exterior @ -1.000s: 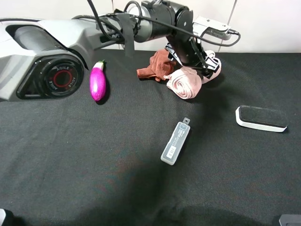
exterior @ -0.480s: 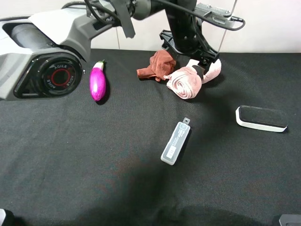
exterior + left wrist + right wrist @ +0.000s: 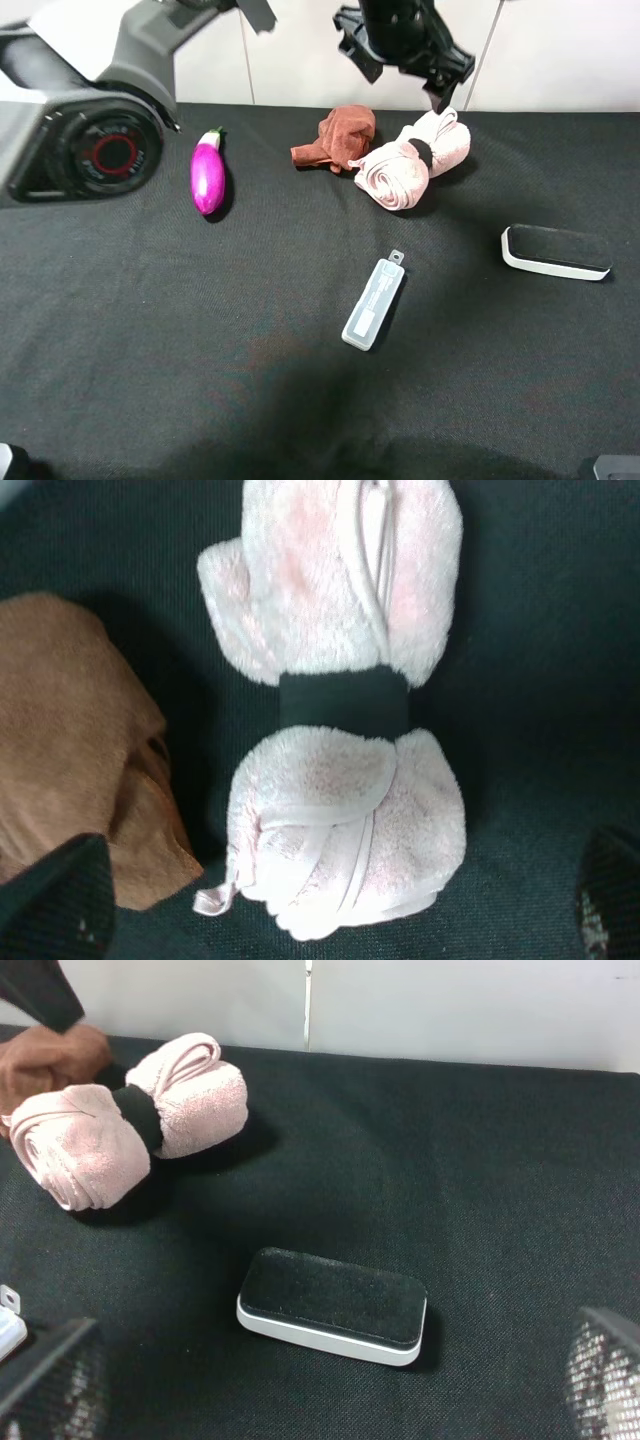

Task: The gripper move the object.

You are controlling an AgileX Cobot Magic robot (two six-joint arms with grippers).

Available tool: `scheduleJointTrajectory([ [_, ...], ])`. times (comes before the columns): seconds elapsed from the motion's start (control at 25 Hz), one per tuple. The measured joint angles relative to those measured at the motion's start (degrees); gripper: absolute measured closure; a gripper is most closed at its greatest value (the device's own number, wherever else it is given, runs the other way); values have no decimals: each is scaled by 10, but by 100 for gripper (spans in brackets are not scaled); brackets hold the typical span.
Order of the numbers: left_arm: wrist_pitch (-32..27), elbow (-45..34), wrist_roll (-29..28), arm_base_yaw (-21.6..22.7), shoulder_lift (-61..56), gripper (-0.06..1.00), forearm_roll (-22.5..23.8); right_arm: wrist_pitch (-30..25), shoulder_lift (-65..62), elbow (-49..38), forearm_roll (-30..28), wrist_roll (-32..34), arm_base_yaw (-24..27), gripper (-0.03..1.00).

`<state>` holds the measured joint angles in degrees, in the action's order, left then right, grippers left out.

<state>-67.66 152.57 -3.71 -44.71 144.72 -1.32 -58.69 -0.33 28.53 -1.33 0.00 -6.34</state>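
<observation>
Fingertips (image 3: 60,905) of the left gripper (image 3: 402,60) are being held wide apart, nothing clasped, in the air above the pink fluffy towel roll (image 3: 410,160) bound by a black band (image 3: 343,695). The roll is being borne by the black cloth table (image 3: 150,350) near its far edge, just beside a crumpled brown cloth (image 3: 340,135). Toward the right edge, a black-topped white pad (image 3: 555,250) is being viewed between the wide-spread, empty fingers (image 3: 50,1385) of the right gripper (image 3: 325,1390).
</observation>
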Motion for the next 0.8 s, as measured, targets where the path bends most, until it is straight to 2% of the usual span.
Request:
scheduleJointTrajectory([
  [0.28, 0, -50, 0, 0, -62, -3, 4, 0, 0, 0, 0, 0, 0, 27],
  [0.8, 1, -286, 0, 0, -247, -3, 38, 0, 0, 0, 0, 0, 0, 27],
])
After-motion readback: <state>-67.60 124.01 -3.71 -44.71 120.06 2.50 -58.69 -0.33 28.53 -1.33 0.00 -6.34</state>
